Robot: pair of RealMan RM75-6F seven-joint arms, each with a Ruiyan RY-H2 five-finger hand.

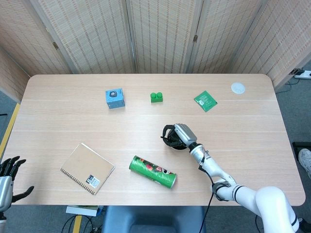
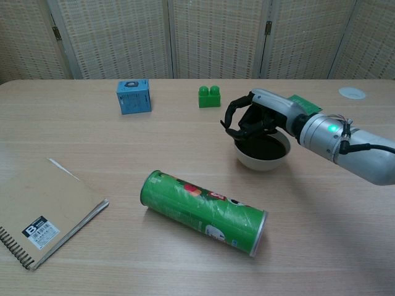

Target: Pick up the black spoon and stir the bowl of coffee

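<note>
Though spoon hidden, right hand [image 2: 250, 120] curls over bowl of coffee [image 2: 262, 152], mid-table; grip on spoon can't be confirmed. Spoon prob. light, stiff, thin: pinch handle high. Bowl: liquid, spill-prone. Left hand [image 1: 9, 170] off-table, fingers apart.

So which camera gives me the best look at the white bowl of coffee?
The chest view: the white bowl of coffee shows its side and dark surface below the right hand. In the head view the bowl is mostly hidden under that hand.

So that's one bowl [image 2: 261, 152], one chip can [image 2: 203, 212], one notebook [image 1: 87, 168], one blue cube [image 2: 133, 96], one green brick [image 2: 209, 97], one green packet [image 1: 205, 101], one white lid [image 1: 237, 88].
</note>
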